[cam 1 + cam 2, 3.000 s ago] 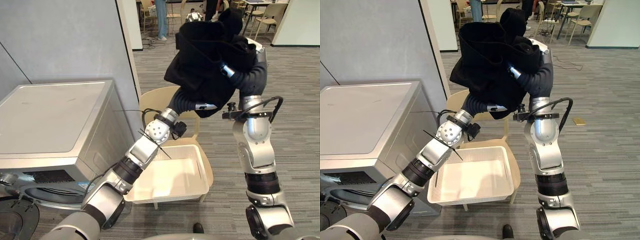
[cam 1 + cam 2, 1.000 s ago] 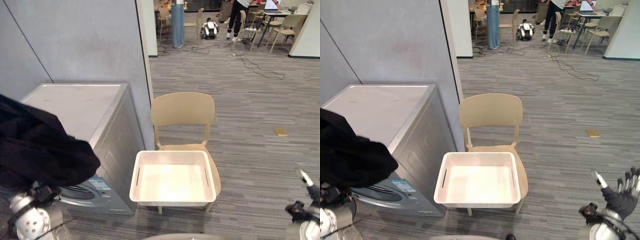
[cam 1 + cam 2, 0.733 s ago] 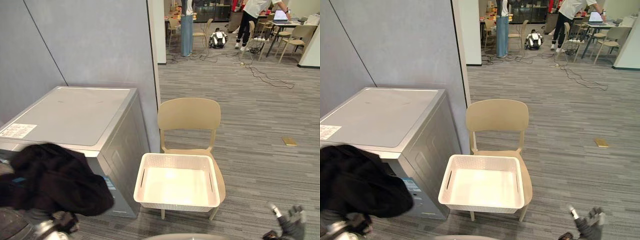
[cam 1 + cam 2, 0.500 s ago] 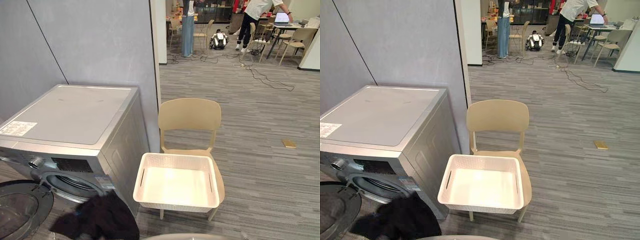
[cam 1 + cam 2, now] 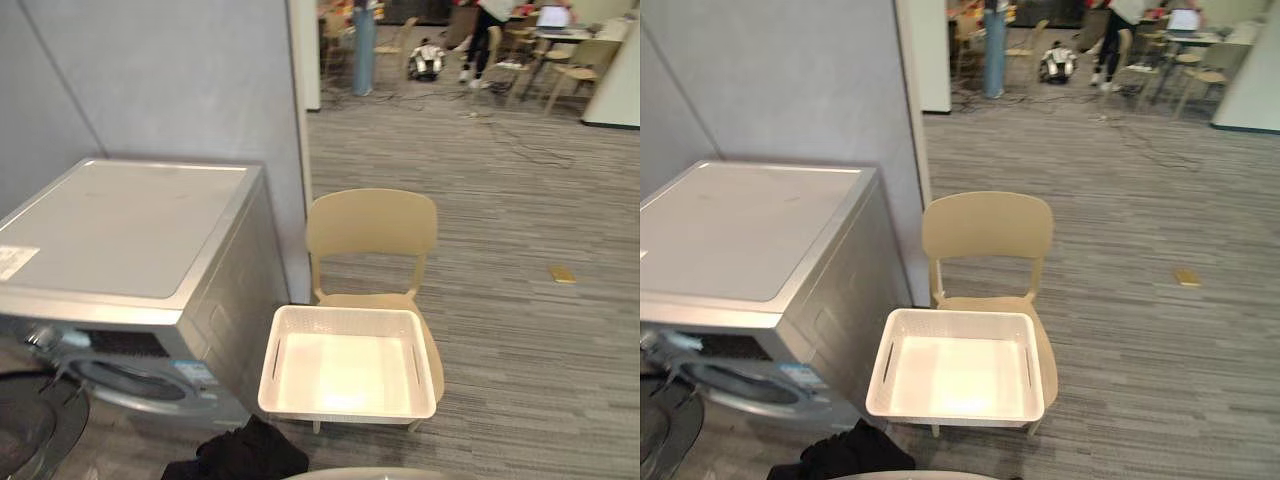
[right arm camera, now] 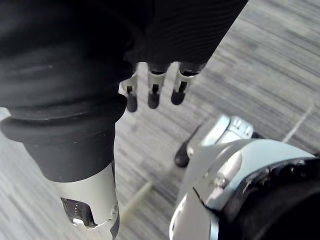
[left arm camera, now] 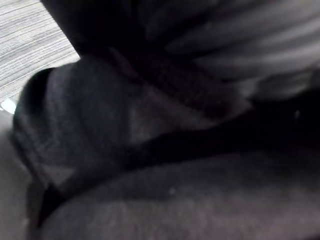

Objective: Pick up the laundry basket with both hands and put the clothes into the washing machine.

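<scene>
The white laundry basket [image 5: 347, 362] sits empty on a beige chair [image 5: 371, 228]. To its left stands the grey washing machine [image 5: 120, 250], its round door [image 5: 25, 425] swung open at the lower left. A bundle of black clothes [image 5: 243, 455] hangs low in front of the machine, beside the basket's near left corner. The same black clothes [image 7: 150, 150] press close against my left wrist camera, with my left hand curled into them. My right hand [image 6: 153, 95] hangs open over the carpet, its fingers straight, holding nothing.
A grey partition wall [image 5: 170, 80] rises behind the washing machine. Striped carpet [image 5: 520, 330] stretches to the right of the chair, with a small tan object [image 5: 563, 274] lying on it. People, chairs and tables stand far at the back [image 5: 470, 30].
The black clothes have come down from above the basket to floor height before the washer's front, moving left. My right hand has dropped below the eye views. The camera has shifted a little.
</scene>
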Available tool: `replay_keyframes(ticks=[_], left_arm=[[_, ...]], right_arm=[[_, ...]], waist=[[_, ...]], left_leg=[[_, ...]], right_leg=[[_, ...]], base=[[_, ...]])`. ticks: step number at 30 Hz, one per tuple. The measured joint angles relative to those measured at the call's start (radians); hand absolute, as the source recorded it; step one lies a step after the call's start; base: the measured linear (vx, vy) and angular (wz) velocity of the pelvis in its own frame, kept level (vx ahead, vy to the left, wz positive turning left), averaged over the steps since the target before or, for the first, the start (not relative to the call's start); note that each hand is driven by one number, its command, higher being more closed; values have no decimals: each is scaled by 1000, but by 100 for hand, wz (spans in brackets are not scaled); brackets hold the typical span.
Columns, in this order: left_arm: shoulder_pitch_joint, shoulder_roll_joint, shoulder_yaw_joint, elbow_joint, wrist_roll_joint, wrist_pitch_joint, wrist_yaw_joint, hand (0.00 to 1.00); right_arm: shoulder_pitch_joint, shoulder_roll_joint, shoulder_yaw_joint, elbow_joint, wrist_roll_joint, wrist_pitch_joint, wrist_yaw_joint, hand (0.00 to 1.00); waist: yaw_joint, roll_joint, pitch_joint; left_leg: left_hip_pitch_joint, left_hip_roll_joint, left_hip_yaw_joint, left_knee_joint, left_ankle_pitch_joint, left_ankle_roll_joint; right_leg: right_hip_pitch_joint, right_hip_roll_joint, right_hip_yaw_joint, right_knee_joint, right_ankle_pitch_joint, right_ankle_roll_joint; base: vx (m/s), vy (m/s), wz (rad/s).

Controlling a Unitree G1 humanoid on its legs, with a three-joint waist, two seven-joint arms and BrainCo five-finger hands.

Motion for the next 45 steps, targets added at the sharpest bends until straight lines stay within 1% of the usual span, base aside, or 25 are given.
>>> replay_keyframes(ticks=[4, 7, 9, 12, 14, 16, 19, 20, 26, 27, 29, 30, 31, 32, 33, 34, 36, 37, 38, 39, 40, 41, 42, 44, 45], left_arm=[[-37, -14, 10, -28, -32, -2, 6, 100], [-19, -17, 65, -25, -43, 1, 11, 100], [3, -12, 87, -19, -44, 10, 12, 100], [27, -12, 103, -1, -43, 10, 11, 100], [21, -19, 108, 20, -42, 10, 11, 100], [9, 8, 97, 35, -42, 8, 13, 100], [12, 60, 9, 59, -43, 9, 12, 100], [6, 80, -58, 63, -43, 6, 8, 100], [-8, 95, -160, 60, -49, -6, 6, 100], [-8, 102, -166, 57, -49, -11, 5, 100], [-8, 108, -180, 55, -49, -11, -2, 100], [-6, 117, -188, 59, -50, -11, -12, 100], [-6, 140, -192, 69, -50, -11, -16, 100], [-7, 144, -192, 76, -48, -10, -18, 100], [-10, 170, -177, 86, -39, -8, -14, 100], [-5, 179, -168, 92, -35, -7, -14, 100], [-13, 181, -151, 117, -16, 14, -13, 100], [-27, 181, -134, 116, -4, 14, -12, 100], [-34, 172, -121, 114, 0, 14, -11, 100], [-48, 157, -108, 111, 6, 13, -6, 100], [-61, 142, -109, 110, 9, 13, -7, 100], [-73, 133, -109, 110, 9, 12, -8, 100], [-95, 131, -101, 93, 8, 10, -12, 100], [-119, 71, -91, 47, 5, 4, -15, 100], [-115, 63, -88, 40, 7, 3, -16, 100]], right_arm=[[-103, -49, 119, -24, 2, -10, 1, 0], [-166, -55, 130, -50, 2, -20, 1, 0], [-181, -49, 145, -60, 2, -28, -1, 0], [-140, -52, 122, -49, 2, -26, 1, 0], [-139, -62, 88, -17, 2, -21, 3, 0], [-143, -47, 72, 69, 1, -2, 19, 0], [-126, -33, 51, 116, 1, 11, 18, 0], [-114, -38, 49, 117, 0, 12, 15, 0], [-142, -101, 60, 117, -44, 29, 16, 0], [-147, -101, 60, 117, -47, 32, 8, 0], [-157, -101, 58, 115, -51, 36, 1, 0], [-154, -91, 58, 113, -50, 36, 2, 0], [-155, -74, 65, 110, -47, 36, 3, 0], [-154, -63, 70, 107, -44, 35, 6, 0], [-160, -34, 81, 107, -27, 35, 16, 0], [-170, -21, 85, 107, -20, 34, 18, 0], [-175, 13, 87, 83, 5, 20, 19, 0], [-162, 19, 81, 74, 11, 16, 18, 0], [-161, 19, 78, 73, 12, 16, 17, 0], [-162, 19, 77, 59, 12, 15, 17, 0], [-154, 18, 76, 48, 11, 15, 17, 0], [-146, 21, 65, 31, 18, 14, 17, 0], [-123, 36, 52, 23, 21, 10, 17, 0], [-90, 22, 26, 13, 22, 14, 11, 0], [-84, 27, 16, 14, 27, 18, 11, 0]], waist=[[15, -5, 82], [35, -33, 89], [34, -24, 94], [26, -17, 90], [25, -3, 81], [10, -36, 70], [-4, -63, 56], [1, -56, 48], [0, -40, 42], [1, -46, 44], [-5, -43, 49], [-22, -49, 53], [-28, -62, 57], [-29, -81, 65], [-22, -136, 71], [-19, -150, 73], [-30, -169, 80], [-22, -182, 82], [-16, -179, 83], [-16, -160, 97], [-27, -103, 111], [-32, -91, 110], [-59, -111, 95], [-59, -68, 106], [-56, -59, 102]], left_leg=[[-128, -37, -114, 165, 3, -2], [-171, -74, -75, 157, 107, 5], [-206, 2, 78, 315, 29, 52], [-167, 130, 149, 372, 17, 38], [-140, 115, 154, 290, -18, -3], [-106, 49, 147, 110, 0, -10], [-27, -32, 105, -63, 99, 1], [-20, -58, 88, -106, 127, 8], [-58, -137, 58, -83, 131, 45], [-82, -152, 44, -57, 118, 59], [-118, -163, 0, -24, 100, 85], [-114, -172, -51, -17, 99, 87], [-112, -191, -84, -16, 98, 89], [-108, -203, -95, -17, 97, 95], [-106, -216, -129, -16, 99, 101], [-106, -212, -137, -14, 99, 102], [-108, -204, -161, -6, 98, 100], [-105, -223, -159, -11, 91, 104], [-105, -219, -158, -10, 85, 105], [-97, -197, -162, -12, 80, 105], [-86, -171, -186, -37, 78, 106], [-68, -156, -192, -74, 78, 106], [-100, -167, -168, 49, 44, 131], [-157, -140, -126, 324, -157, 106], [-144, -142, -130, 310, -166, 99]], right_leg=[[-14, -69, -174, 173, -119, 3], [-29, -144, -241, 233, -157, -14], [-13, -157, -298, 238, -142, -15], [26, -181, -376, 234, -122, 18], [35, -172, -398, 194, -89, 40], [56, -167, -409, 79, -35, 33], [90, -197, -425, 48, -8, 13], [89, -219, -433, 53, -12, 40], [66, -311, -453, 108, -10, 51], [65, -324, -459, 122, -16, 38], [50, -301, -398, 167, -110, -127], [40, -236, -272, 174, -195, -244], [35, -185, -123, 192, -247, -276], [31, -173, -62, 211, -260, -271], [13, -164, -1, 264, -282, -264], [4, -149, 3, 271, -292, -235], [-12, -74, 13, 258, -284, -122], [-12, -100, -18, 276, -235, -23], [-18, -108, -48, 297, -231, -9], [-23, -104, -96, 359, -209, -35], [-51, -83, -120, 431, -153, -70], [-70, -73, -119, 464, -121, -88], [-74, -72, -79, 432, -122, -93], [-2, -38, -54, 437, -234, -54], [-9, -38, -43, 445, -246, -55]], base=[[-71, -14, 142], [-88, -15, 79], [-2, 7, 63], [12, 125, 74], [-44, 237, 56], [-102, 231, 71], [-69, 140, 60], [-64, 97, 44], [-93, 87, 24], [-124, 113, 59], [-78, 82, 82], [40, 68, 126], [68, 64, 129], [106, 0, 107], [93, -48, 58], [105, -110, 45], [77, -90, 37], [67, -34, 31], [70, -92, 5], [7, -86, 8], [34, -87, 22], [142, -9, 61], [246, -13, 79], [229, -21, 64], [140, -40, 6]])
